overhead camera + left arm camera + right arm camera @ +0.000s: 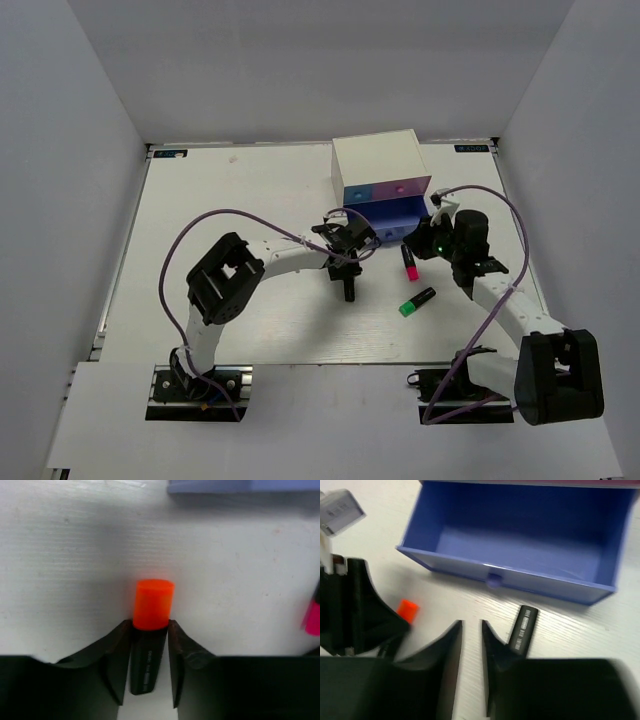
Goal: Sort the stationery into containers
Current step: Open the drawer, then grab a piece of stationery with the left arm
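Left gripper (150,632): clamped on the black body of the orange-capped highlighter (154,605), over the table (70,555) near the open blue drawer (465,570). Right gripper (471,630): jaws narrowly apart, empty; a black highlighter (522,630) lies just beside it.

A white rectangular worktop (250,200) with a fine ribbed grain fills the middle of the overhead view. Plain pale grey walls close it in on three sides: a back wall (320,60) at 12 o'clock, a left wall (60,220) at 9 o'clock and a right wall (590,180) at 3 o'clock. A small teal label (172,154) sits on the worktop's far corner at 11 o'clock, and a second teal label (472,149) at 1 o'clock. A smooth white ledge (330,430) runs along the near side at 6 o'clock. The light is soft and even, and the shadows are faint.
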You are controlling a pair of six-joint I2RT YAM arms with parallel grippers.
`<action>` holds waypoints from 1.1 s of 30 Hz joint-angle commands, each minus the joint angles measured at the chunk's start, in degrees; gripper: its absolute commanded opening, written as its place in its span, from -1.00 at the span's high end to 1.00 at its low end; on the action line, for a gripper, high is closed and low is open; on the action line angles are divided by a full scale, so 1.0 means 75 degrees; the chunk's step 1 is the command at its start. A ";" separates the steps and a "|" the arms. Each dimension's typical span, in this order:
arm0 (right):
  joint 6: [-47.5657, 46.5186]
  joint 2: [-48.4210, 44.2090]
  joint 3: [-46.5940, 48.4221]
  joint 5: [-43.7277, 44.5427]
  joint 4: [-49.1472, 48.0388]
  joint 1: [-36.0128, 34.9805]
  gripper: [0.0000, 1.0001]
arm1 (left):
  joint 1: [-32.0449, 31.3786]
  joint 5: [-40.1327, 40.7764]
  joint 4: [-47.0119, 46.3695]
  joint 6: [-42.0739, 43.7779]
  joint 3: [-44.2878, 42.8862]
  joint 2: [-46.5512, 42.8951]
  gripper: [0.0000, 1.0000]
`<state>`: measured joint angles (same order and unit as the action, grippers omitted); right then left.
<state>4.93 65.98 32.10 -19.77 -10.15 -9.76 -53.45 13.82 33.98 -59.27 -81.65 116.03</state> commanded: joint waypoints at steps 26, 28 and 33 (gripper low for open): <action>-0.0926 0.0086 0.0091 -0.0575 0.1096 0.0926 -0.14 | -0.0209 -0.0353 -0.4380 0.6531 0.0939 -0.2557 0.75; -0.0997 0.0086 0.0092 -0.0563 0.1119 0.0915 -0.23 | -0.0209 -0.0355 -0.3783 0.6531 0.0435 -0.2277 0.25; -0.1102 0.0110 0.0092 -0.0411 0.1213 0.0949 -0.32 | -0.0384 -0.0343 -0.3019 0.6321 0.1122 -0.2520 -0.20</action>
<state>-1.76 66.63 32.25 -22.46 -1.52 -3.07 -55.48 12.16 6.04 -12.82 -76.03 99.22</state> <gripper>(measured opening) 0.657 0.567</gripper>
